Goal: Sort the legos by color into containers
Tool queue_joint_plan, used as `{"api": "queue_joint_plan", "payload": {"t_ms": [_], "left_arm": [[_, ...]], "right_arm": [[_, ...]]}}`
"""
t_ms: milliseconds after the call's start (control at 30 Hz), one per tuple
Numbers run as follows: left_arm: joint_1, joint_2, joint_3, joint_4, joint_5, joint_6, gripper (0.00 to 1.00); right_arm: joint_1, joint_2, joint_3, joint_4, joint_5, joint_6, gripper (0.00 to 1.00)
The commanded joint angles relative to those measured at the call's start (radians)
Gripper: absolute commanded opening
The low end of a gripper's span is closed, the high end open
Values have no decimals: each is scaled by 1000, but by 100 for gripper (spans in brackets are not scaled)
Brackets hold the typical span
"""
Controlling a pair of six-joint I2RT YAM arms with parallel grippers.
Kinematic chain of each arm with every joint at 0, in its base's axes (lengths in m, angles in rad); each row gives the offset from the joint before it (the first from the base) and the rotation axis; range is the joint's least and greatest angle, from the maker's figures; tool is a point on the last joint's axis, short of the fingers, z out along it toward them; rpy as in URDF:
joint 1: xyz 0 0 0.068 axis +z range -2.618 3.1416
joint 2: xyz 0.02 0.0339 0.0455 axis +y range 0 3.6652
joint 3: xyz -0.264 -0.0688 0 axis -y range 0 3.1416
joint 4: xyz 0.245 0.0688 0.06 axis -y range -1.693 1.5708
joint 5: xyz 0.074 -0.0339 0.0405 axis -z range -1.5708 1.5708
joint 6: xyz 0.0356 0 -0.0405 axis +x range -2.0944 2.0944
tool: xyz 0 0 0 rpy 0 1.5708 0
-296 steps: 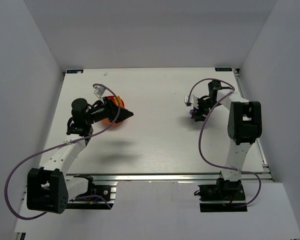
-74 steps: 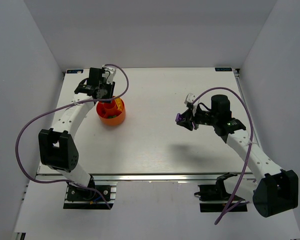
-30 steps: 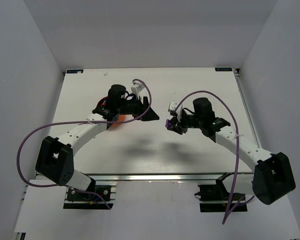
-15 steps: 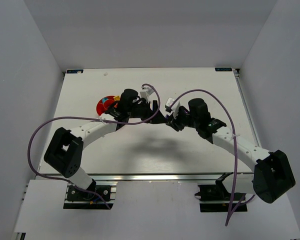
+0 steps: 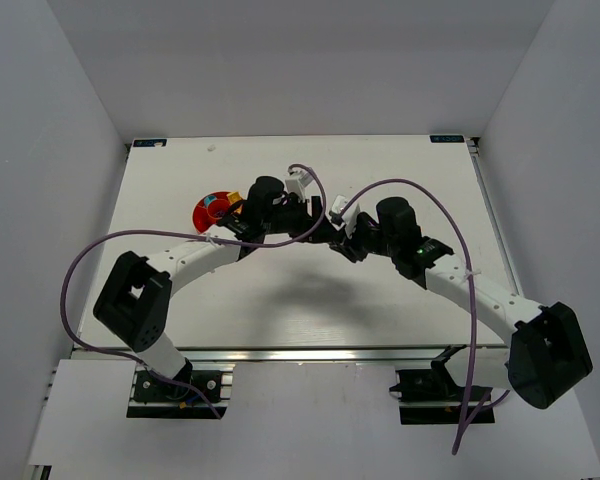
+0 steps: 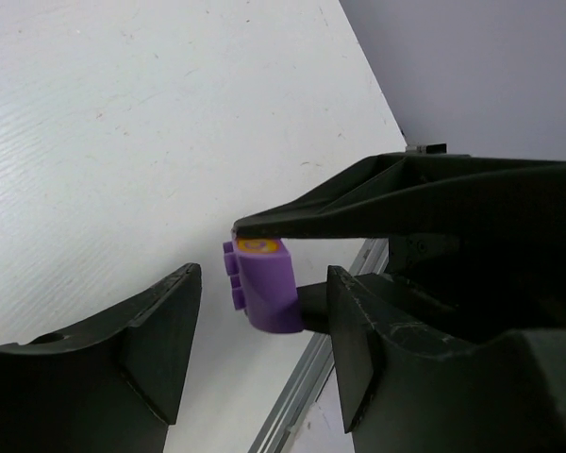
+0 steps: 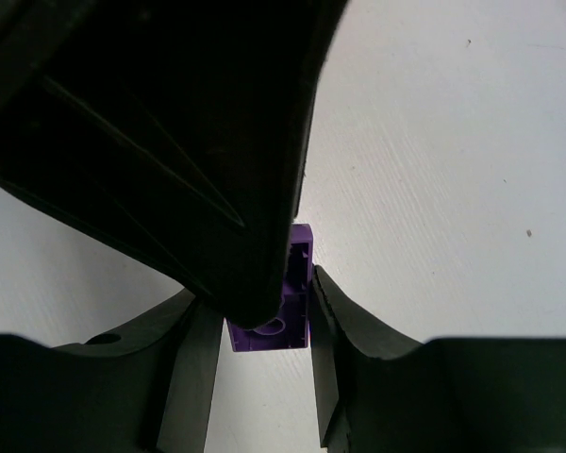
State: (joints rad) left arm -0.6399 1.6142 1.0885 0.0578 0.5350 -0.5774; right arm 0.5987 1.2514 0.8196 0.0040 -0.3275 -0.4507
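Handover, mid-table. Both arms reach inward and the two claws meet nose to nose above the table (image 5: 400, 170).

Right claw (image 7: 264, 316): clamped on a purple brick (image 6: 269, 293), one finger on top and one beneath, as the left wrist view shows. The brick is held out beyond the fingertips with its studded face outward. Judgement: it is presented this way so its free sides are open to a second grip.

Left claw (image 6: 262, 281): jaws apart, one on each side of the brick. There is a clear gap on the stud side. On the other side the right claw's lower finger fills part of the space. No contact with the brick is visible. The left jaws sit crosswise to the right ones, which I judge deliberate, so the two pairs of fingers do not foul each other.

The brick's top face has an orange patch (image 6: 257, 245). Cannot tell whether it is a marking or a second piece.

Bowl (image 5: 197, 212): on the table behind the left claw, past its wrist, well apart from the brick. Coloured bits are visible inside, too small to sort by eye.

Step in hand, as I read it: pass the brick from right to left, since the bowl lies on the left arm's side. Next the left jaws need to close squarely before the right ones let go. Risk: the brick is small, so an early release or a skewed pinch could drop it onto the table.
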Motion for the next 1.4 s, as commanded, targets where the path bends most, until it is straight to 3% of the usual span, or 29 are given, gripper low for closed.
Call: {"api": "queue_joint_plan", "payload": {"t_ms": [0,367,433,467,600,667,867,967,1367], "left_arm": [[-7,0,50,22,8,-10,64],[-17,52,76,-26,45,5,40],[-17,53,77,-24,45,4,31],[-17,53,82,-27,43,8,27],[-17,55,103,-41,42,19,12],[-17,55,109,-52,37,27,7],[2,23,114,-116,-9,71,0],[2,1,146,-188,-78,131,0],[144,-86,341,-559,-519,415,0]], "right_arm": [[6,-37,-7,57,-28,4,0],[6,-44,-11,88,27,12,0],[6,-41,-10,86,25,12,0],[4,-38,-10,85,25,10,3],[3,-37,-11,83,18,12,45],[1,-37,-13,85,13,15,56],[0,-46,-20,85,24,18,69],[-2,-52,-22,80,33,17,89],[-79,-101,-27,13,47,23,89]]}}
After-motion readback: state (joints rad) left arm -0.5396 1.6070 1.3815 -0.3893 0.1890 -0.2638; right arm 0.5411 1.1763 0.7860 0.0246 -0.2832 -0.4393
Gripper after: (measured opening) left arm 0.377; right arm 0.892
